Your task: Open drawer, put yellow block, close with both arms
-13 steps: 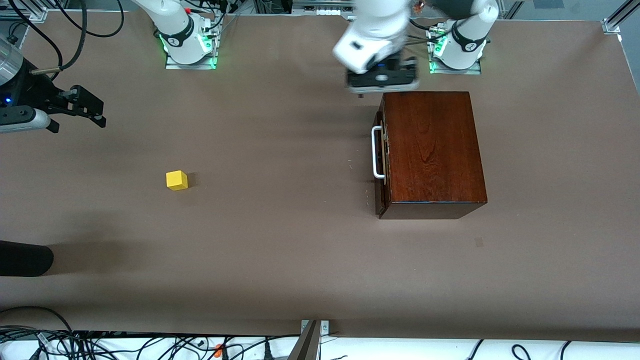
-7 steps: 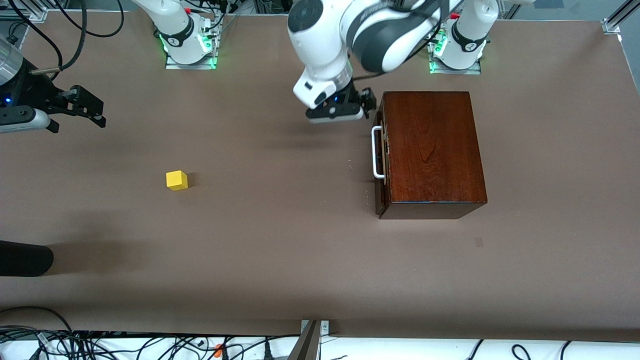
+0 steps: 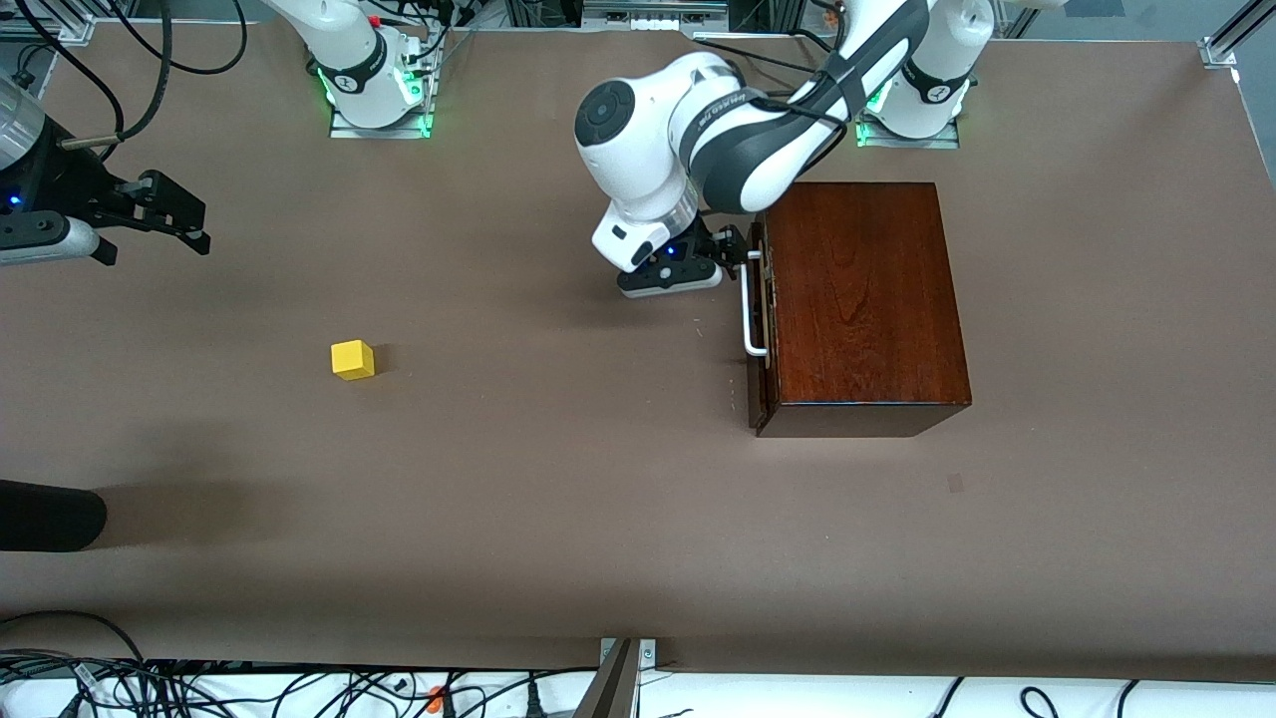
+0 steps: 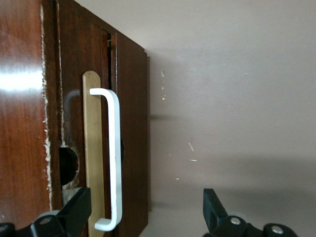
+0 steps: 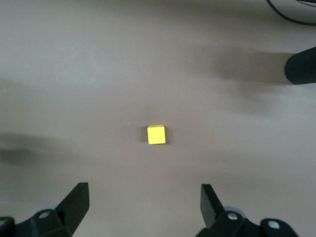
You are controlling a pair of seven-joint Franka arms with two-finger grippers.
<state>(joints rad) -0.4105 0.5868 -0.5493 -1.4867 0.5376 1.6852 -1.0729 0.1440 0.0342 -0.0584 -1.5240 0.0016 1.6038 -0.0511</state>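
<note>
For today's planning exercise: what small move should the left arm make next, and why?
Probably ease the open left pincer forward until its fingers straddle the white handle, then close. The drawer looks shut, and the yellow block sits on the table.

Brown table point(image 3: 558, 519) spanning the whole view; black rounded object point(image 3: 50, 515) resting on the table at the edge toward the right arm's end; tangle of black cables point(image 3: 249, 688) lying off the table along its edge nearest the front camera; metal bracket point(image 3: 623, 678) at the middle of that same table edge
</note>
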